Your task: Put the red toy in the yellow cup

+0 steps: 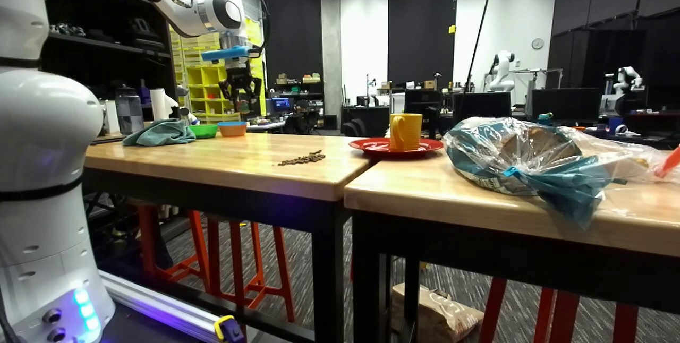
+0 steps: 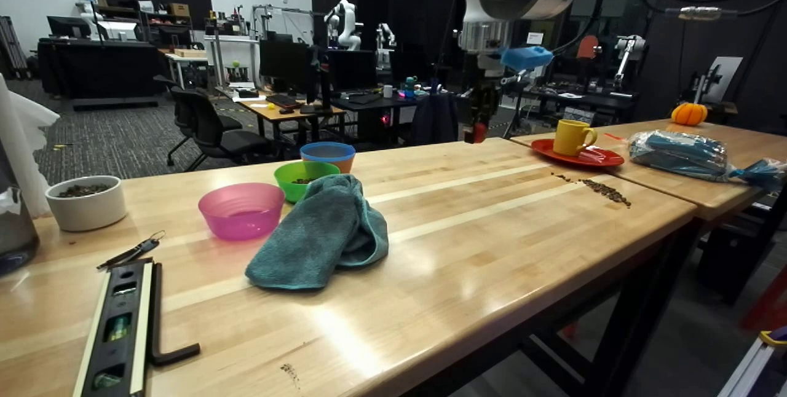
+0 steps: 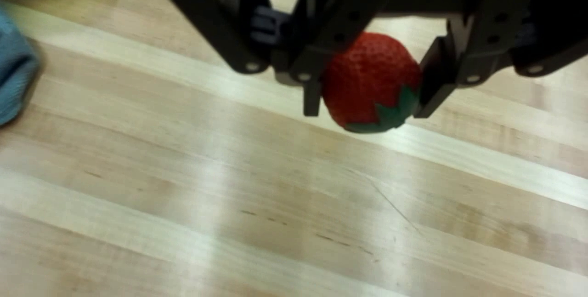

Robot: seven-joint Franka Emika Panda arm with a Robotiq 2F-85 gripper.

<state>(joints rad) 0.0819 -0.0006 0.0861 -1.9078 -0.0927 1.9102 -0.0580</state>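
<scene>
Above the wooden tabletop [image 2: 455, 262], and apart from it, the gripper [image 3: 370, 99] holds the red toy [image 3: 367, 76], strawberry-like in form; the jaws are clamped on its two sides. The yellow cup [image 2: 570, 137] stands upright on the red plate [image 2: 602, 158], well apart from the gripper in both exterior views. Step in hand, as judged: transport, with the grasp made and the placing outstanding. Next move calls for travel towards the plate with the toy held higher than the cup's rim, then centring over the mouth before lowering and letting go.
</scene>
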